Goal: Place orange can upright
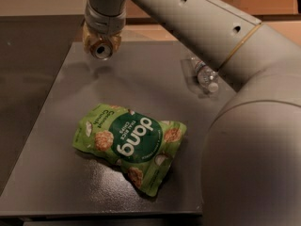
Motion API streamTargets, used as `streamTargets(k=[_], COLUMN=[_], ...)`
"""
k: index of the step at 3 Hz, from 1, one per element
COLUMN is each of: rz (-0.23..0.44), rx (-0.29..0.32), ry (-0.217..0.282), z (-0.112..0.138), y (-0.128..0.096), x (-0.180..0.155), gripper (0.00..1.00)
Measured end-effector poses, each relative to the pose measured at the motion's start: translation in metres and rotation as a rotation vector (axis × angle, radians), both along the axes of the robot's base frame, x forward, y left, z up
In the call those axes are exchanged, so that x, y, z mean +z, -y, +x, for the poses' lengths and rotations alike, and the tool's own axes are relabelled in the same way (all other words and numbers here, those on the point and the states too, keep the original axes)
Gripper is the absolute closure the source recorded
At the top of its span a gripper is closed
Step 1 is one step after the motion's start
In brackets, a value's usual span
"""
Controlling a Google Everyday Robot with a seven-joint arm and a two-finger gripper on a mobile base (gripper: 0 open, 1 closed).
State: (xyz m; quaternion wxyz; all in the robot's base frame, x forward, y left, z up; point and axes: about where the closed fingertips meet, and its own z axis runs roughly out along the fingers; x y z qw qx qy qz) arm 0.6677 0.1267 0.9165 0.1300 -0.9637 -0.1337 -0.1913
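Observation:
The orange can [101, 49] is held lying sideways in my gripper [100, 42], its silver end facing the camera. It hangs a little above the far left part of the grey table [70, 182]. My gripper is shut on the can, with a finger on either side of it. The arm reaches in from the right and hides the back of the can.
A green snack bag [129, 145] lies flat near the middle of the table. A clear plastic water bottle [203, 74] lies on its side at the far right, partly behind my arm. The table's left edge runs diagonally beside a darker surface.

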Motion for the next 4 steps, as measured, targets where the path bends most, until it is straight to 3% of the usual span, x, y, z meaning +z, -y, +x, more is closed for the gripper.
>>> streamTargets(k=[2, 4], rz=[0.176, 0.302], rx=[-0.289, -0.565], ry=[-0.023, -0.031], z=[-0.012, -0.021], y=[-0.013, -0.011], x=[0.028, 0.033], gripper=[1.00, 1.00])
